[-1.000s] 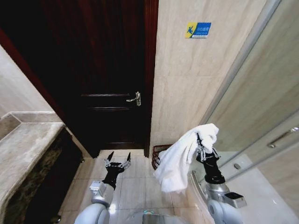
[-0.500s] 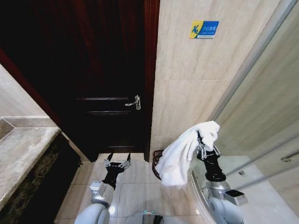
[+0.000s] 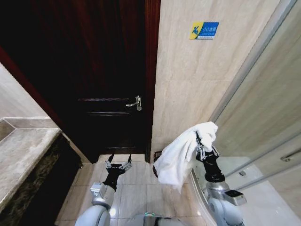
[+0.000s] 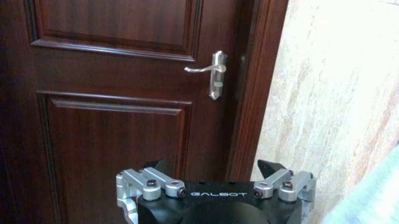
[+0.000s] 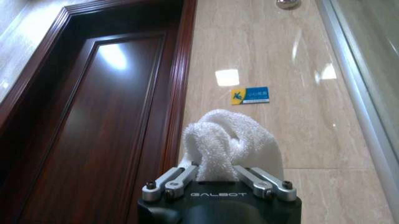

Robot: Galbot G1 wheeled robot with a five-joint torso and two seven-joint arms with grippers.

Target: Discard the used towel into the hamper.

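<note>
I'm carrying: my right gripper (image 3: 201, 141) is clamped on the towel (image 3: 181, 157); left gripper (image 3: 118, 163) idles, spread apart. Next, position above the hamper (image 3: 155, 158) beyond it.

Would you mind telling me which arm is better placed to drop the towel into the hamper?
Right. The right gripper already grips the towel, which hangs in front of the hamper; the left gripper is open and empty.

Pale tiled floor (image 3: 134, 181) lies below me, running up to the dark wooden door (image 3: 94, 70). On it, by the door frame at the foot of the wall, stands the dark-red wire hamper (image 3: 156, 155), mostly hidden.
</note>
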